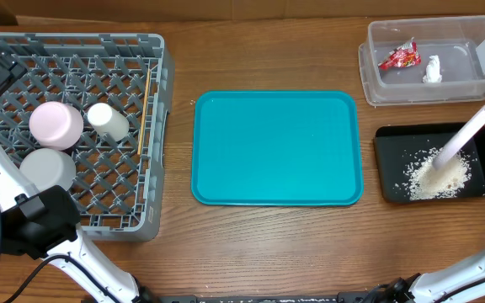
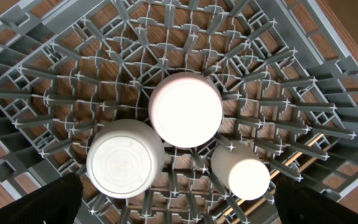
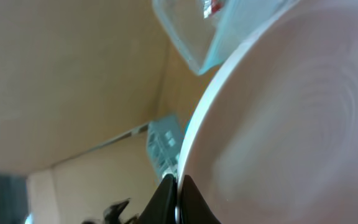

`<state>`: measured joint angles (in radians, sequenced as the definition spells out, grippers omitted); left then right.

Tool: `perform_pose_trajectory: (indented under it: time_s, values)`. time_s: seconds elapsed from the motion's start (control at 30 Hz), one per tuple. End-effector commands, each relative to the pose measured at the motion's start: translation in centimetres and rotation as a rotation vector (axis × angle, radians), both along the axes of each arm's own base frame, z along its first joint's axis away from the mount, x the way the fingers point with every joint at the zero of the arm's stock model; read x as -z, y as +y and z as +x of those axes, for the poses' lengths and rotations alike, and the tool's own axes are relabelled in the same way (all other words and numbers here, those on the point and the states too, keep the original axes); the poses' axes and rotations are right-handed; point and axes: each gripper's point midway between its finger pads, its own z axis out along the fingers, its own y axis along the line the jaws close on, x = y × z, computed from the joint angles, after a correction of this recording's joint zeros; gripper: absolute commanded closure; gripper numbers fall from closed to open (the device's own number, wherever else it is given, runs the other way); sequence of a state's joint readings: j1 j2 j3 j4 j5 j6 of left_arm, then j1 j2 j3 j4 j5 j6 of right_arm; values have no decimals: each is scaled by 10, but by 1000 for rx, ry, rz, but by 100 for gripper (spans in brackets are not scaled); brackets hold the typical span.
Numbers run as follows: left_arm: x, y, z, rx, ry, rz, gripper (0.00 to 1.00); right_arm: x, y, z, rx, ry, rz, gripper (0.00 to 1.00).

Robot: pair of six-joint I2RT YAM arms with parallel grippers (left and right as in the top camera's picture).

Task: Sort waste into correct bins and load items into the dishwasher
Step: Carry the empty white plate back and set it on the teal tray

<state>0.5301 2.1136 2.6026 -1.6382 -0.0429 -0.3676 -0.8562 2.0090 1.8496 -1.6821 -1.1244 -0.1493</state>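
Note:
My right gripper (image 3: 176,186) is shut on the rim of the large white plate (image 3: 291,124). The plate (image 1: 466,135) hangs tilted on edge over the shallow black tray (image 1: 390,168), where white rice scraps (image 1: 434,177) lie in a heap. The clear tub (image 1: 369,63) holds the red wrapper (image 1: 399,56) and the white tissue (image 1: 432,69). In the grey dish rack (image 1: 154,126) sit a small dish (image 2: 185,110), a pale grey bowl (image 2: 125,158) and a white cup (image 2: 241,169). Chopsticks (image 2: 309,149) lie along its wall. My left gripper (image 2: 185,214) hovers open above them, holding nothing.
A teal serving tray (image 1: 276,149) lies in the middle of the wooden table, between the rack and the two bins. My left arm's white links (image 1: 74,252) run along the rack's near left corner. The clear tub's corner (image 3: 197,31) shows above the plate in the right wrist view.

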Motion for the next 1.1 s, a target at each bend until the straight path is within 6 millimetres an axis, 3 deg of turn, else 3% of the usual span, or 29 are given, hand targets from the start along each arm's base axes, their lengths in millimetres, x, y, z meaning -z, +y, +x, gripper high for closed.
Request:
perform_pose_trajectory:
  time_s: [0.0, 0.2, 0.4, 0.6, 0.77, 0.9, 0.97, 1.07]
  values:
    - [3, 2, 0, -14, 10, 6, 0, -36, 20, 10, -67, -206, -52, 96]
    - [3, 2, 0, -14, 10, 7, 0, -48, 77, 21, -220, -240, -85, 96]
    - [3, 2, 0, -14, 10, 6, 0, -62, 147, 23, -413, -298, -160, 96]
    - [3, 2, 0, -14, 10, 6, 0, -32, 217, 26, -616, -170, -295, 96]
    - [3, 2, 0, -14, 10, 6, 0, -11, 302, 37, -750, -146, -466, 96]
    - [3, 2, 0, -14, 10, 7, 0, 14, 355, 47, -683, -58, -701, 96]
    - [3, 2, 0, -14, 10, 7, 0, 24, 387, 44, -649, -48, -822, 96]
    - [3, 2, 0, -14, 10, 6, 0, 41, 418, 37, -595, -25, -950, 96]
